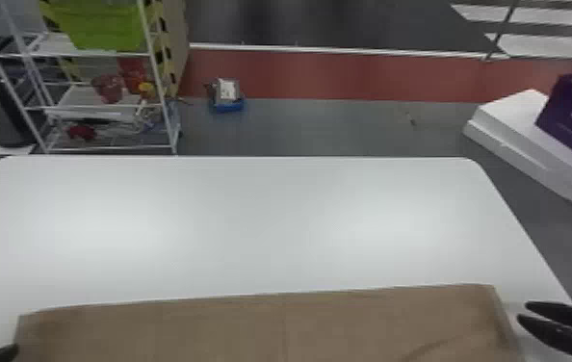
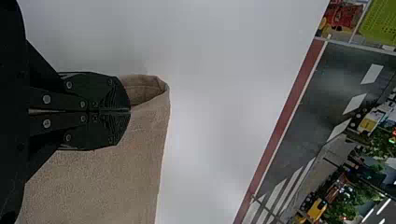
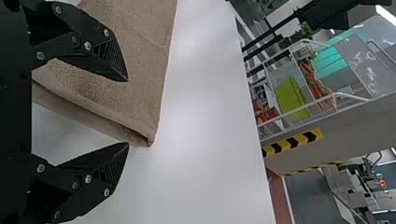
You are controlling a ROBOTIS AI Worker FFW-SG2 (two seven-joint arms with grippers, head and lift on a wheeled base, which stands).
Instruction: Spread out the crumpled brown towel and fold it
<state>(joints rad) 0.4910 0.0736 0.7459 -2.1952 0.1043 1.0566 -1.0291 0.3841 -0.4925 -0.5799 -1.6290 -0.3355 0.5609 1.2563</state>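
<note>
In the head view, the brown towel (image 1: 270, 327) lies flat and wide on the near part of the white table (image 1: 251, 226). The left gripper (image 1: 14, 351) is at its left edge, and the right gripper (image 1: 522, 311) is just beside its right edge. In the left wrist view, the left gripper (image 2: 130, 110) is clamped on the towel, near an open fold. In the right wrist view, the right gripper (image 3: 128, 112) has its fingers apart, near a layered towel corner.

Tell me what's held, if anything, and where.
The brown towel, by its left edge near the far corner, in the left tool; the right tool holds nothing.
</note>
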